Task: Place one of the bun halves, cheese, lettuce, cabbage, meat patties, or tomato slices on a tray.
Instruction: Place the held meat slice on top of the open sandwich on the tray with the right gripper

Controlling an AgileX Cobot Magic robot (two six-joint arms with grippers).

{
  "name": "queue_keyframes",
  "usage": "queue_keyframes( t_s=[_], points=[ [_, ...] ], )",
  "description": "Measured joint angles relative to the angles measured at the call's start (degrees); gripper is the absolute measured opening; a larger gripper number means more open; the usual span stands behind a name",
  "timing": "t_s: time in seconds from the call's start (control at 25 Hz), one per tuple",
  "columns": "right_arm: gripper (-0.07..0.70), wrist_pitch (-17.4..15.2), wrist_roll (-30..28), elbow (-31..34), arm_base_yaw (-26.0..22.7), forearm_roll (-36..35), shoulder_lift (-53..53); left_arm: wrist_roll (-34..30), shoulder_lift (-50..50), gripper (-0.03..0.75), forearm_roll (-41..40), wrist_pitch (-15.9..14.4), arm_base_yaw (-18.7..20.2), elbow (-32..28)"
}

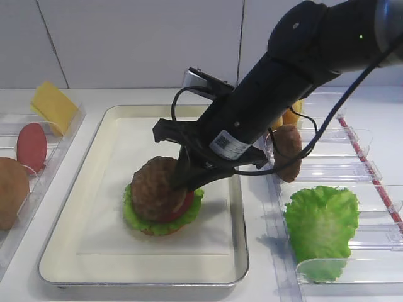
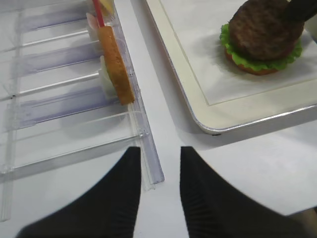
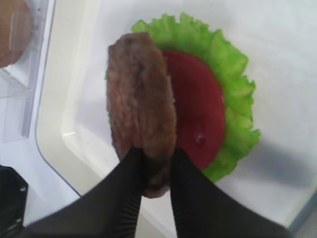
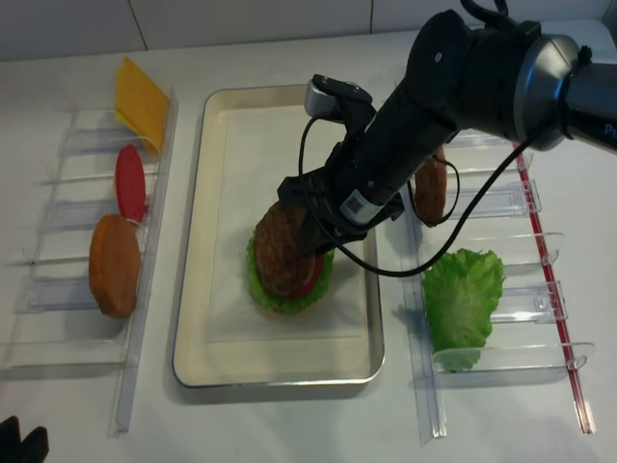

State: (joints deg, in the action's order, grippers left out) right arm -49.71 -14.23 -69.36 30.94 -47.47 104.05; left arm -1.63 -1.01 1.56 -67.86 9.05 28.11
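Observation:
My right gripper (image 3: 157,153) is shut on the near edge of a rough brown meat patty (image 3: 141,109), one finger on each face. The patty tilts over a red tomato slice (image 3: 195,109), which lies on frilly green lettuce (image 3: 233,84). In the exterior high view the patty (image 1: 154,185) rests on that stack, with a bun half (image 1: 160,231) at the bottom, on the paper-lined tray (image 1: 82,189). My left gripper (image 2: 159,151) hangs open above the table by a clear rack's end, holding nothing.
The left rack (image 1: 69,129) holds a cheese slice (image 1: 53,104), a tomato slice (image 1: 31,146) and a bun half (image 1: 11,192). The right rack (image 1: 352,170) holds another patty (image 1: 288,151) and a lettuce leaf (image 1: 322,223). My right arm (image 1: 302,56) reaches across the tray's right rim.

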Motion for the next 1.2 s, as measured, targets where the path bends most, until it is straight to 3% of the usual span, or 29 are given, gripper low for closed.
queue_keyframes(
  t_s=[0.12, 0.36, 0.48, 0.56, 0.8, 0.92, 1.2],
  points=[
    [0.227, 0.53, 0.14, 0.00, 0.00, 1.44, 0.11, 0.00, 0.00, 0.210, 0.00, 0.00, 0.00, 0.00],
    [0.424, 1.03, 0.67, 0.00, 0.00, 3.68, 0.11, 0.00, 0.00, 0.210, 0.00, 0.00, 0.00, 0.00],
    [0.483, -0.23, 3.69, -1.67, 0.00, 8.02, 0.11, 0.00, 0.00, 0.210, 0.00, 0.00, 0.00, 0.00],
    [0.493, -2.73, 7.03, -4.38, 0.00, 12.10, 0.11, 0.00, 0.00, 0.210, 0.00, 0.00, 0.00, 0.00],
    [0.498, -15.05, 18.68, -14.17, 0.00, 25.96, -0.21, 0.00, 0.00, 0.210, 0.00, 0.00, 0.00, 0.00],
    [0.481, -19.06, 22.91, -18.02, 0.00, 30.90, -0.33, 0.00, 0.00, 0.210, 0.00, 0.00, 0.00, 0.00],
    [0.454, -20.66, 25.07, -22.11, 0.00, 38.35, -1.47, 0.00, 0.00, 0.210, 0.00, 0.00, 0.00, 0.00]
  ],
)
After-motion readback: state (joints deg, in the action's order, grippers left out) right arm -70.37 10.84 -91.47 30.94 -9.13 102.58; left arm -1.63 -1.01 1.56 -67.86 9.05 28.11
